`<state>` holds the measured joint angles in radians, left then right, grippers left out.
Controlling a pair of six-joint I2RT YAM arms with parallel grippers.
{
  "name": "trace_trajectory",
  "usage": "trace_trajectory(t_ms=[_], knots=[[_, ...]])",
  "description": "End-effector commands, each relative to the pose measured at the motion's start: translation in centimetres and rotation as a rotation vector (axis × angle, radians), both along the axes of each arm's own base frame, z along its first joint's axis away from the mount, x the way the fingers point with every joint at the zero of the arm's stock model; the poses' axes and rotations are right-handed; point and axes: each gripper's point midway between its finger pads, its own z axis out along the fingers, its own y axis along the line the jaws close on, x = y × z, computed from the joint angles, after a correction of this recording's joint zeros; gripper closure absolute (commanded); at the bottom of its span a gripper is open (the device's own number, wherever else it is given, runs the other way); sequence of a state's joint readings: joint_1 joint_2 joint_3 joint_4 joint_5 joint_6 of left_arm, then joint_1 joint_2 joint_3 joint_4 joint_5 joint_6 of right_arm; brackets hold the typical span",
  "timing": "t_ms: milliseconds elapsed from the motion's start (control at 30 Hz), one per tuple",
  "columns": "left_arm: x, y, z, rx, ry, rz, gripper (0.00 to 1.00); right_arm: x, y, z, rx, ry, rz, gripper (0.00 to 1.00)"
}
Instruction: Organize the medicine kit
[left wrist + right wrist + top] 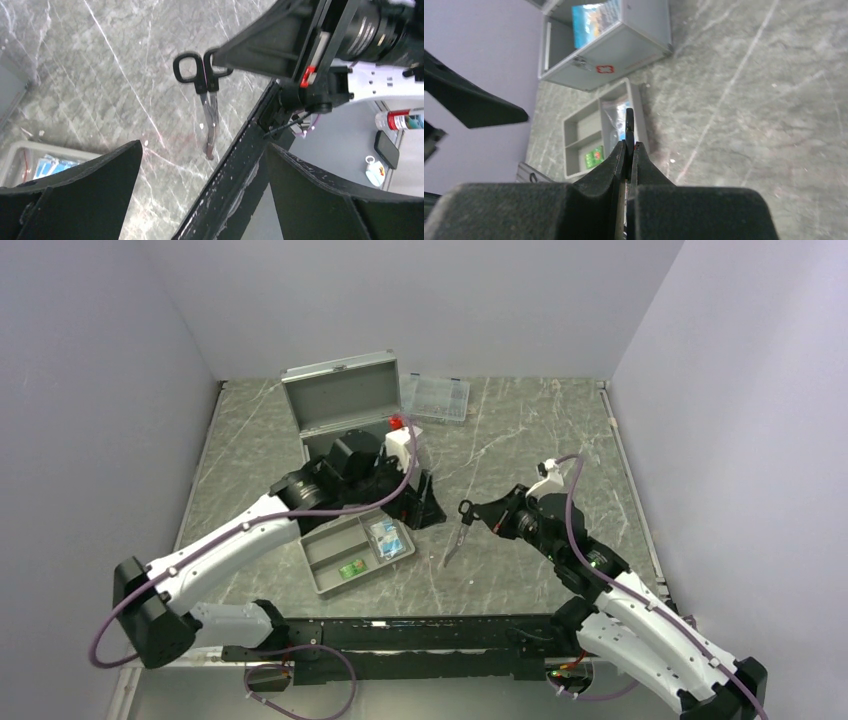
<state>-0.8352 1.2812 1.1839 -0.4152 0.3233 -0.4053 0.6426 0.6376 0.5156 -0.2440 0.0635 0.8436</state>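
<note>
**Inspector:** What stood nearest the arm bases?
**Assistant:** The shallow grey divided tray (335, 545), on the marble-patterned table (540, 440). It held a small green packet (351, 568) and a clear bag of blue items (388, 538).
**Inspector:** The right gripper (629, 147)?
**Assistant:** It was closed tight on the black-handled scissors (207, 107), just right of the tray. The blades pointed down toward the table. I could not tell whether the tip touched the surface.
**Inspector:** The left gripper (202, 146)?
**Assistant:** Its jaws were spread wide with nothing between them. It hovered just beyond the tray, facing the scissors.
**Inspector:** Where was the medicine kit (340, 402)?
**Assistant:** At the far left of the table, behind the left wrist, with its lid raised upright. A red mark showed on its front wall, and a blue-printed box (594, 17) lay inside.
**Inspector:** Anything farther back?
**Assistant:** A flat clear compartment case (435, 398), just right of the kit's lid, near the back wall.
</note>
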Motion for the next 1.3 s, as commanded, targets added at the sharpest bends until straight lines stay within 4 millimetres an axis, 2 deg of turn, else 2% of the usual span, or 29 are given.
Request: trace_trajectory(t_ms=[0,233,433,733,967,1100,1267], knots=[[-1.8,1.2,1.4,-0.101,-0.009,-0.049,0.01,1.1,1.9,6.8,0.122,-0.157,0.055,1.0],[-4.2,3.5,2.6,-0.169,-0.029,-0.079,0.01,1.6,4.4,11.0,0.219,-0.213,0.14,1.0],[-6.1,4.4,3.0,-0.238,-0.026,-0.12,0.01,1.0,6.8,14.8,0.362,-0.269,0.256,1.0],[-7.3,5.9,4.3,-0.37,-0.029,-0.047,0.01,0.2,7.7,19.1,0.581,-0.316,0.307,1.0],[-7.9,6.6,5.8,-0.489,-0.004,-0.005,0.0,0.3,8.4,20.7,0.676,-0.321,0.319,1.0],[-8.1,7.2,7.3,-0.592,0.005,0.039,0.01,-0.2,8.5,21.6,0.716,-0.353,0.325,1.0],[-8.2,7.9,8.3,-0.682,0.028,0.081,0.01,-0.8,8.5,22.4,0.734,-0.383,0.324,1.0]])
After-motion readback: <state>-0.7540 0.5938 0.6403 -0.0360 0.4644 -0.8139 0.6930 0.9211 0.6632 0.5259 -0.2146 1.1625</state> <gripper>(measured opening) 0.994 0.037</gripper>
